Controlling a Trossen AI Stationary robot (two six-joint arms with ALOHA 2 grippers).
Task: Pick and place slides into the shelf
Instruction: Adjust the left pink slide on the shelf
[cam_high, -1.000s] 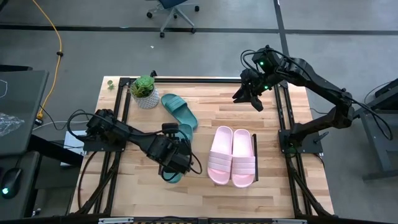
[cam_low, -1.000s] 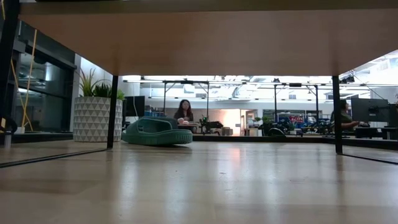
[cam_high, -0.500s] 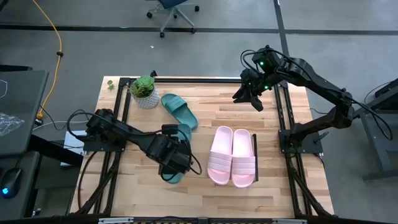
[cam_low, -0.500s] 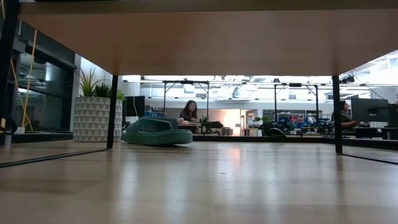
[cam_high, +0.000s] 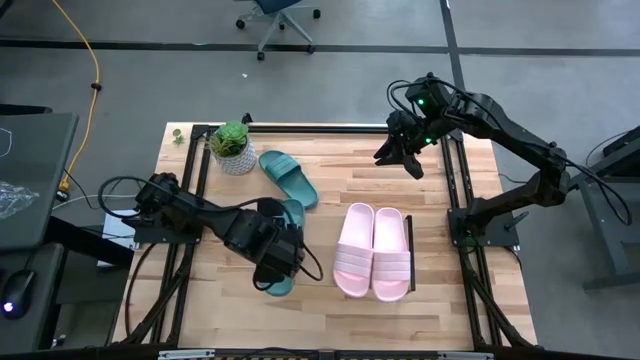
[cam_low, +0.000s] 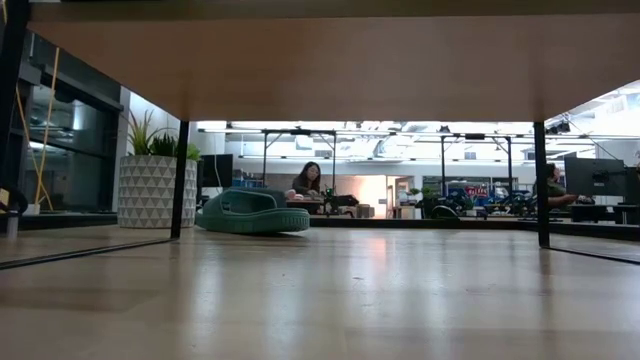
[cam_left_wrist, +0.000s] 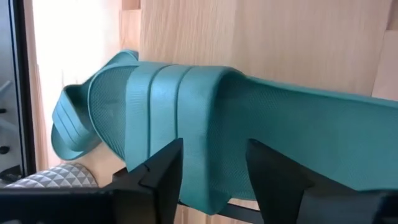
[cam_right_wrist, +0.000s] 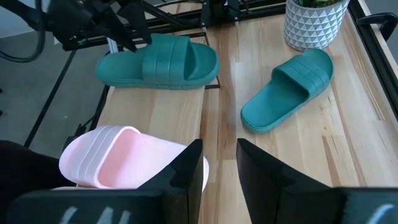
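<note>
While pink slides (cam_high: 372, 252) sit on shelf (cam_high: 410, 222) — teal slide (cam_high: 288, 178) beside.

Left arm stretched low across the table's left half toward the centre, left claw (cam_high: 278, 262) pointing down, fingers (cam_left_wrist: 163, 171) parted. Right arm bent high over the far right corner, elbow out to the right, right claw (cam_high: 397, 152) angled down, fingers (cam_right_wrist: 186, 167) apart, holding nothing.
</note>
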